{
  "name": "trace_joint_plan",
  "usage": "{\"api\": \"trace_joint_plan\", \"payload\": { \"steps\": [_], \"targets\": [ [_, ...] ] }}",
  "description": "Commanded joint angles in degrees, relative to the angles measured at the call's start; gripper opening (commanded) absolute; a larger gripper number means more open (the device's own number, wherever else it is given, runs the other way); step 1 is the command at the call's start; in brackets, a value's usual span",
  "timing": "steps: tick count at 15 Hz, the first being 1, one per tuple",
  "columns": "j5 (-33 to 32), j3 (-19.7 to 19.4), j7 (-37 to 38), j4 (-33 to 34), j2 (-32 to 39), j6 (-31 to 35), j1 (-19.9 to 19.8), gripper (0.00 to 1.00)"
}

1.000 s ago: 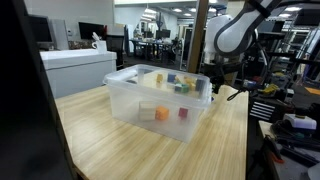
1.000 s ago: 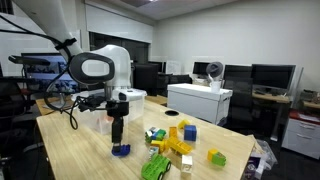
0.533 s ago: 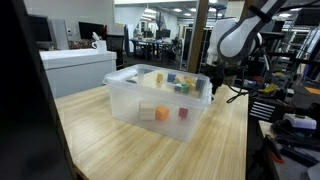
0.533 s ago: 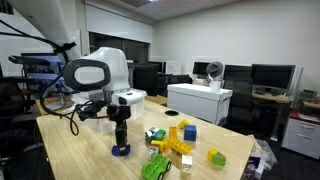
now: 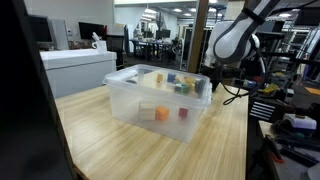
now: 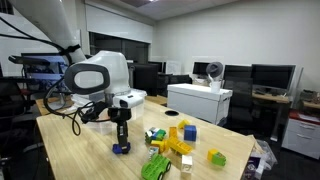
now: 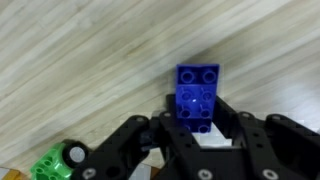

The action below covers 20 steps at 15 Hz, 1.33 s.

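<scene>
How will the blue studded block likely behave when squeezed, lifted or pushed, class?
The blue block looks like moulded plastic, so probably stiff and light. Its flat sides, flanked by the gripper, should grip squarely, though smooth plastic might slip. Lying flat on the wooden table, it should slide rather than roll.

You're working over a pale wood-grain tabletop, smooth with a soft sheen. The blue studded plastic brick looks glossy. Your gripper is matt black. The clear plastic bin looks cloudy.
</scene>
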Motion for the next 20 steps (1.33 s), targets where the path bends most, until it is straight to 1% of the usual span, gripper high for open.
{"api": "trace_joint_plan", "payload": {
  "steps": [1, 2, 4, 6, 8, 10, 12, 13, 16, 18, 20],
  "targets": [
    [-0.8, -0.1, 0.6, 2.1, -0.5, -4.2, 0.3, 0.13],
    [-1.8, -0.4, 1.3, 2.8, -1.1, -6.0, 0.6, 0.11],
    [-4.9, -0.8, 3.2, 5.1, -3.3, -11.6, 1.5, 0.11],
    [-9.6, -0.7, 6.2, 7.5, -6.2, -15.5, 2.1, 0.11],
    [-13.0, 1.0, 8.0, 9.9, -10.1, -19.6, 2.6, 0.11],
    [-14.9, 3.7, 9.0, 12.1, -13.7, -21.7, 3.3, 0.11],
    [-14.4, 7.2, 8.8, 13.7, -16.8, -22.7, 4.1, 0.11],
    [-13.2, 9.1, 8.0, 13.9, -18.5, -23.2, 4.8, 0.11],
    [-10.8, 13.9, 6.0, 13.4, -21.8, -23.7, 7.2, 0.11],
    [-8.6, 16.4, 4.6, 12.5, -23.0, -24.3, 9.1, 0.11],
    [-7.5, 17.9, 3.9, 12.3, -22.5, -24.9, 10.2, 0.11]
  ]
}}
